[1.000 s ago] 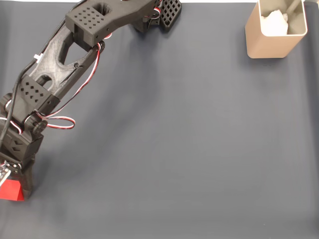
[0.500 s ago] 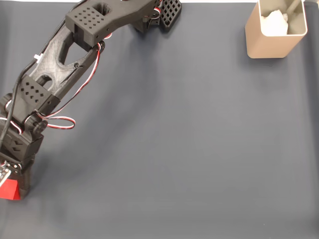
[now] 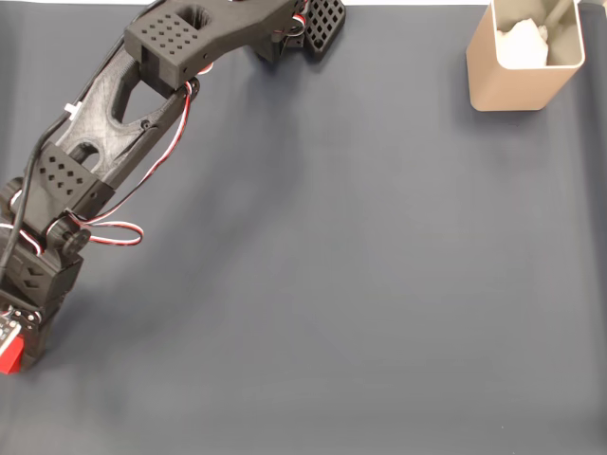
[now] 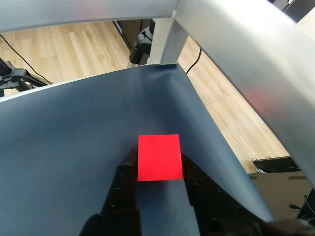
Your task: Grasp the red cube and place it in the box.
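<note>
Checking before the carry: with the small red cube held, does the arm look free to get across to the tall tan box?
Probably yes. The gripper sits shut on the small red cube, and bare dark mat lies between it and the tall tan box, whose top is open, with something white inside.

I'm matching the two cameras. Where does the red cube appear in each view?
Fixed view: the red cube is a sliver at the far left edge, low, under the claw.
Wrist view: it sits centre, slightly low, between the claw's fingers.
Shared landmark: the dark grey mat.
</note>
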Available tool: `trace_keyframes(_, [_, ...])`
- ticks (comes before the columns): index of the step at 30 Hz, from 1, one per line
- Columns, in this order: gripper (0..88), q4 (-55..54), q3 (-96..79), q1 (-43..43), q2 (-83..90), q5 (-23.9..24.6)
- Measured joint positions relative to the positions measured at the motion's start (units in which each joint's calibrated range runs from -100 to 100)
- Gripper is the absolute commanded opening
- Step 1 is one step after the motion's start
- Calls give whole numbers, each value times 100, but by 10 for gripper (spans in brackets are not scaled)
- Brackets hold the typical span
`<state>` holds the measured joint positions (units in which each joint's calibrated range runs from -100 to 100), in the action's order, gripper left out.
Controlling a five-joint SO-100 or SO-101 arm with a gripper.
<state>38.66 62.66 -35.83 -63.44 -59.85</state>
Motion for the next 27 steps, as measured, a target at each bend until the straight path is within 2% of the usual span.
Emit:
trace_keyframes(7, [132,24,0,30,0,59])
trace_keyframes(10, [213,24,0,30,0,117])
trace_keyframes(14, [234,24,-108,59,26,234])
trace_keyframes(21, [87,270,-271,89,217,264])
trace_keyframes(27, [35,541,-344,111,339,342])
